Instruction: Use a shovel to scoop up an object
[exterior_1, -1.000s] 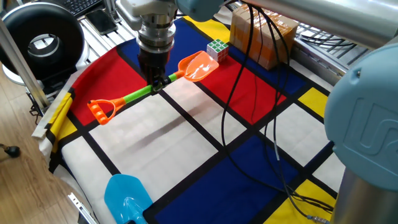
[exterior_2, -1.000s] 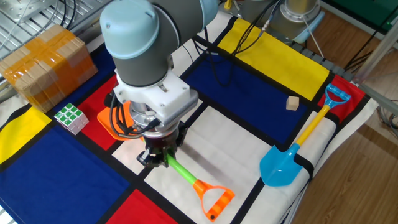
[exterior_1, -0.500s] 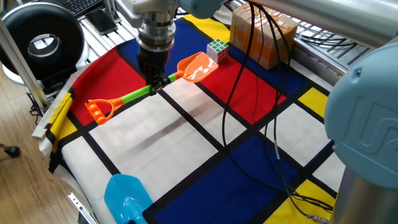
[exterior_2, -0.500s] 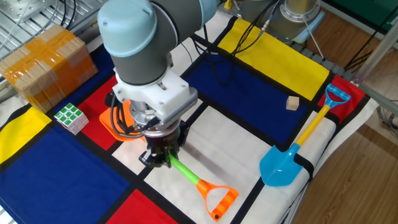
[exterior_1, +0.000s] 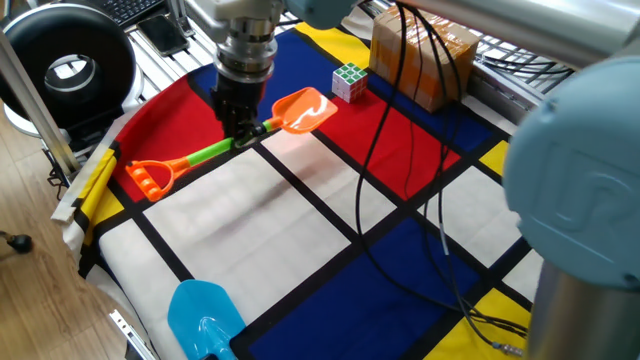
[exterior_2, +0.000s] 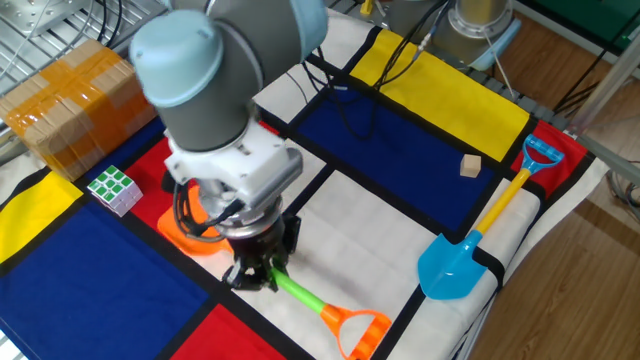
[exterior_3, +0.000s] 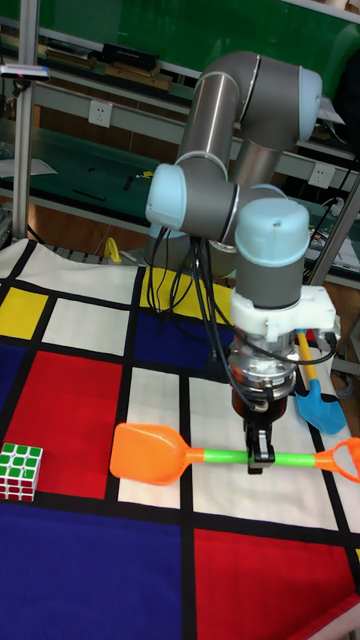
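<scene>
Over the bright checked cloth, the gripper (exterior_3: 262, 452) pinches the green stick of the shovel (exterior_3: 215, 456) tight, so its orange scoop points at the little cube (exterior_3: 20, 471); the cube sits apart, not scooped yet.

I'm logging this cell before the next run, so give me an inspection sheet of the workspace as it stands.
Surface: table covered by a cloth of red, blue, yellow and white blocks with black lines.
Job's things: orange shovel held by its green shaft, blade pointing towards the Rubik's cube, a gap between them.
Clutter: light-blue shovel near the table edge; small tan block on a blue block; brown cardboard box behind the cube.
Grippers: pincer shut on the shaft.
Cables: black cables trail across the cloth.
Surroundings: black round device beside the table; green shelving behind in the tall view.
</scene>
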